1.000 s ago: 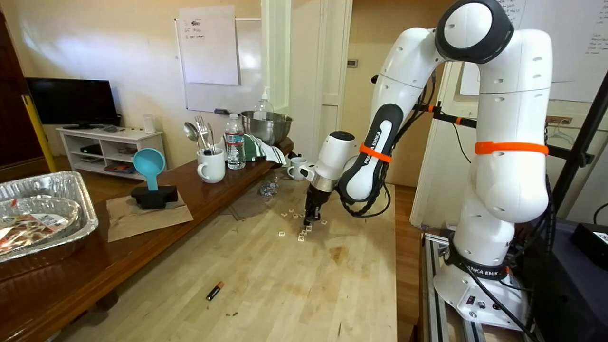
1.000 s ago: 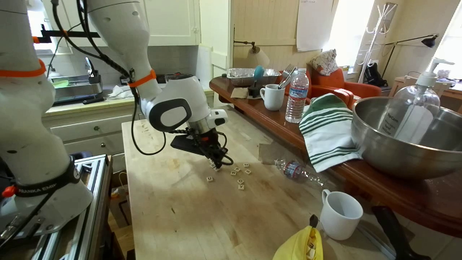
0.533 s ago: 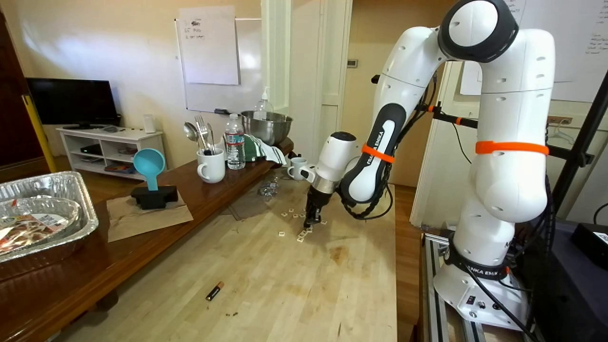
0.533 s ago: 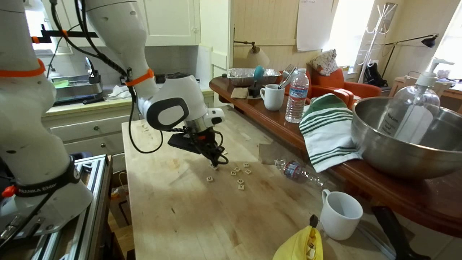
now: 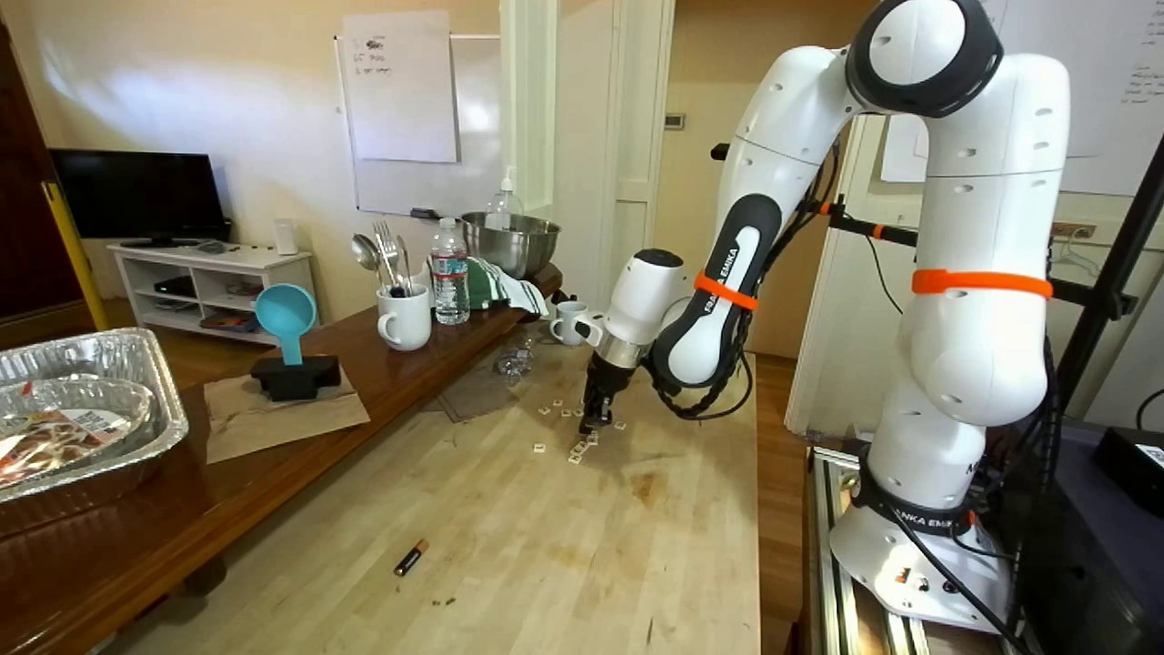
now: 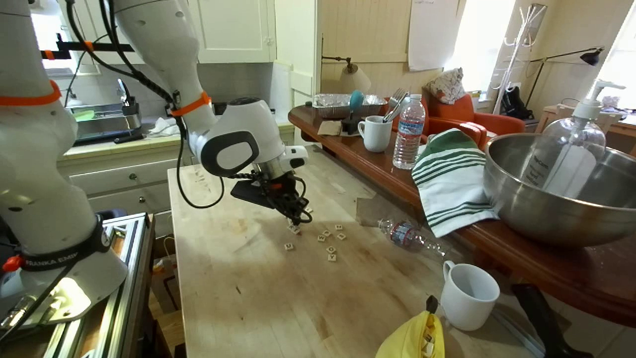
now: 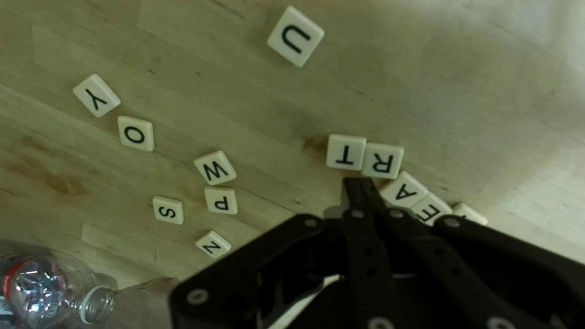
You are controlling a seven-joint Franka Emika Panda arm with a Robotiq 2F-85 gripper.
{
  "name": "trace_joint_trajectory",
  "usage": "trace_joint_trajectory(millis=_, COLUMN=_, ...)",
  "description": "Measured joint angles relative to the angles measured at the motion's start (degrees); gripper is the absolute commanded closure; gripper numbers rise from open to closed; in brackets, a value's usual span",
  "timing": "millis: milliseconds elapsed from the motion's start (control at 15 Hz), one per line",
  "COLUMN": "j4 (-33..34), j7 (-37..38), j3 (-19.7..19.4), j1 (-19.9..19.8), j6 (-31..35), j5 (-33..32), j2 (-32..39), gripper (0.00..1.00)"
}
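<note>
The end effector (image 7: pixel 359 182) has risen slightly, closed, near the letter tiles (image 7: pixel 404 188).

A television (image 5: pixel 141 193), armchair (image 6: pixel 459 112) and kitchen drawers (image 6: pixel 154 173) show a home.

In an exterior view, the gripper (image 6: pixel 298 217) points down at the pale wooden tabletop (image 6: pixel 253 298), close beside scattered letter tiles (image 6: pixel 332 258); contact cannot be made out. A clear bottle (image 6: pixel 404 234) lies near the tiles, and a white mug (image 6: pixel 464 301) stands upright beside a yellow pouch (image 6: pixel 407 338).
</note>
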Motion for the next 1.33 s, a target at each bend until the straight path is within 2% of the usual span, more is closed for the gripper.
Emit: trace_joint_trajectory(millis=1333, j4=-0.72, j7=1.08, j3=0.44, j1=0.03, j6=-0.10, j5=1.00, j2=0.43, gripper=1.00)
